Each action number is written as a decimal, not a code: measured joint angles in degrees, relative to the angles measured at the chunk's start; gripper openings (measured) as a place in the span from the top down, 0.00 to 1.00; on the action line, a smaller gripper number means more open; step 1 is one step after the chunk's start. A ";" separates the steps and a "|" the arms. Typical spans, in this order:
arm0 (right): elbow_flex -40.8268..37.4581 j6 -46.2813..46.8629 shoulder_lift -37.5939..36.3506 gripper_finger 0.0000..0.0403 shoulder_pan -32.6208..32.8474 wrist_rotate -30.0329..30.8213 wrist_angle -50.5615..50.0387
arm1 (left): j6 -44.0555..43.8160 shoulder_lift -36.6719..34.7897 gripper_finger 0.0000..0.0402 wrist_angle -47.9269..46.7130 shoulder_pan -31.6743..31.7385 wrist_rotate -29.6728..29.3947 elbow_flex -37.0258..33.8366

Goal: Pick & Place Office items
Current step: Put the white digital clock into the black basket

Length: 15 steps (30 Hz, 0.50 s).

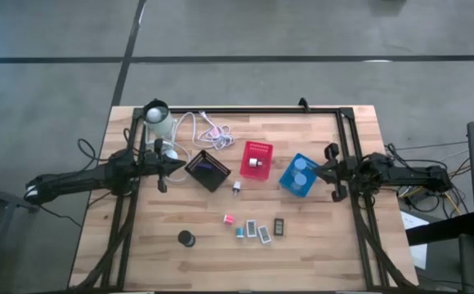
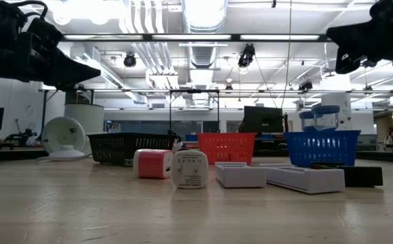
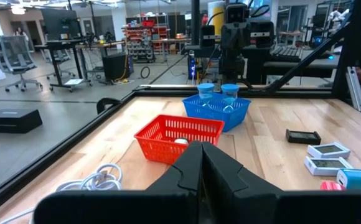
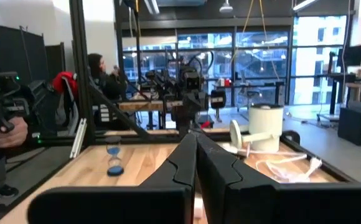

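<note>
Sorting partly done | blue bin [image 1: 299, 175] holds two pale-blue round pieces [image 1: 302, 167], red bin [image 1: 256, 159] one white block [image 1: 254, 162] | six o'clock blocks [image 1: 259, 229], black disc [image 1: 187, 238] left | left gripper [image 1: 163, 170], right gripper [image 1: 333, 174] pinched together, empty

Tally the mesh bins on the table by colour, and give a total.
Black mesh bin: 1
Red mesh bin: 1
Blue mesh bin: 1
Total: 3

Bright ceiling lights [image 2: 203, 10] glare overhead in the low view, silhouetting the arms; the table [image 1: 319, 245] is evenly lit.
</note>
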 joint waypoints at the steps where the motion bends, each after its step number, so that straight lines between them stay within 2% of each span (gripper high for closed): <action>1: -0.01 0.11 -0.19 0.98 0.00 0.24 -0.29 | -0.13 0.00 0.96 0.12 0.00 -0.02 0.00; 15: 0.01 -0.56 -0.44 0.98 -0.01 1.02 -3.14 | 2.32 0.00 0.98 0.57 -0.02 -0.02 0.00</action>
